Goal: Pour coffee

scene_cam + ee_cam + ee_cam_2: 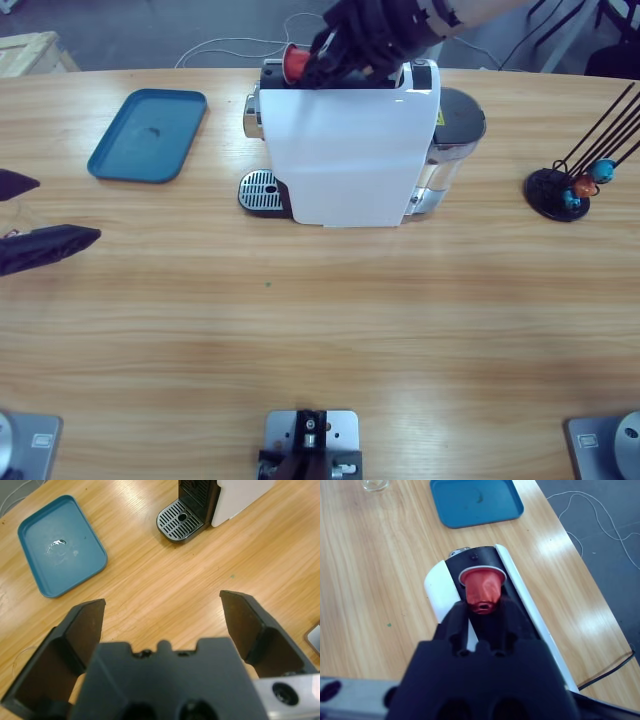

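A: Fingers first, in the high view. What state are they in?
B: The right gripper [325, 62] comes in from the top, closed on a red capsule [296, 62] at the top of the white coffee machine [345, 150]. The left gripper [30, 215] enters at the left edge, jaws apart and empty. A blue tray [148, 135] lies left of the machine and a capsule rack [565, 192] stands well to its right.

A: And the left wrist view?
B: The left gripper [162, 617] hangs spread wide over bare table, gripping nothing. The drip grate [180, 521] is vacant; no cup stands on it. The tray [60, 545] lies apart from it.

A: The right wrist view?
B: The right gripper [482, 612] pinches the capsule [482, 591], rim towards the machine's [520, 600] dark top slot. A clear glass [375, 484] shows at the top edge, cut off; whether it holds coffee cannot be told.

A: How should these things handle?
B: Judged only: the capsule is light, thin-walled and easily dented, so hold its body lightly. The glass is probably slippery and breakable; grip its wall, upright.
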Robot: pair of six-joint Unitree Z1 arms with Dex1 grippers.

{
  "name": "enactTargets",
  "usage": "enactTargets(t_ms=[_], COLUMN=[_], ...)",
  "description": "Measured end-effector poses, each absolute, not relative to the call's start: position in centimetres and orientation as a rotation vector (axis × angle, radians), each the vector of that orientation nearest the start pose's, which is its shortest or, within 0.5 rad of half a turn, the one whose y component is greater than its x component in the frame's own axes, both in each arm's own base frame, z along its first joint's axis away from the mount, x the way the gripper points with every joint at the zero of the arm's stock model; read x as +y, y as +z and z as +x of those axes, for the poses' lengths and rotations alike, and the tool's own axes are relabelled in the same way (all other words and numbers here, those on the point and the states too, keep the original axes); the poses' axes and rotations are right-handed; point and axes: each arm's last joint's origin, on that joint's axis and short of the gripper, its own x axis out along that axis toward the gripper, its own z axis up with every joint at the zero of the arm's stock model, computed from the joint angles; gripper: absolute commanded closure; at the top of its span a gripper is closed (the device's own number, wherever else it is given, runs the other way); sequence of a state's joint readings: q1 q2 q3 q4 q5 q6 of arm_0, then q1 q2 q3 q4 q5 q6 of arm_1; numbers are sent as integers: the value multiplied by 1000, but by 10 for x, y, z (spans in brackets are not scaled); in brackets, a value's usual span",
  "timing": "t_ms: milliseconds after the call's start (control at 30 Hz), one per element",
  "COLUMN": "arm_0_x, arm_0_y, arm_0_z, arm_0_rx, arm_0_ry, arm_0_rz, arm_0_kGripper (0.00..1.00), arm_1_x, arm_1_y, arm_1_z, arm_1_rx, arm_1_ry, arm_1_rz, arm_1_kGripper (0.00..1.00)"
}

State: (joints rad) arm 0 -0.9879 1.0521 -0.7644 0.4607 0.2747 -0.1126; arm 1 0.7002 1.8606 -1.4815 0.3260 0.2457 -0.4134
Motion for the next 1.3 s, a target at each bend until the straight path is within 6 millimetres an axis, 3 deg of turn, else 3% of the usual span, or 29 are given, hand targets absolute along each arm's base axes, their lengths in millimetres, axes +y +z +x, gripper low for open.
enactTargets(t_ms=[67,100,133,200,233,333,500,567,767,900,967,1067,1167,1300], arm_0_x=[-108,-108,-108,-108,-107,-107,-108,-109,-106,-103,-102,-100,-94,-90], arm_0_y=[320,320,320,320,320,319,320,320,323,326,327,329,332,335], arm_0_z=[87,87,87,87,87,87,87,88,86,84,83,82,78,75], arm_0_rx=[652,652,652,652,653,655,641,637,619,605,601,589,566,548], arm_0_ry=[-641,-641,-641,-641,-641,-640,-643,-643,-647,-650,-650,-652,-656,-659], arm_0_rz=[346,346,346,346,347,349,338,335,321,311,308,298,281,268], arm_0_kGripper=[15,17,16,15,16,17,17,17,15,18,18,18,18,18], arm_1_x=[277,278,280,280,280,285,275,257,193,158,152,156,185,220], arm_1_y=[334,334,332,332,332,336,381,384,359,371,377,384,392,376], arm_1_z=[308,307,307,307,306,299,267,250,183,159,162,187,226,267], arm_1_rx=[521,522,526,527,527,529,500,516,643,609,559,479,458,501], arm_1_ry=[1047,1048,1047,1047,1045,1060,1051,997,790,578,460,340,315,284], arm_1_rz=[-529,-530,-532,-532,-534,-526,-420,-349,-116,91,157,286,362,396], arm_1_kGripper=[98,139,380,962,1000,1000,1000,1000,1000,1000,1000,1000,1000,1000])
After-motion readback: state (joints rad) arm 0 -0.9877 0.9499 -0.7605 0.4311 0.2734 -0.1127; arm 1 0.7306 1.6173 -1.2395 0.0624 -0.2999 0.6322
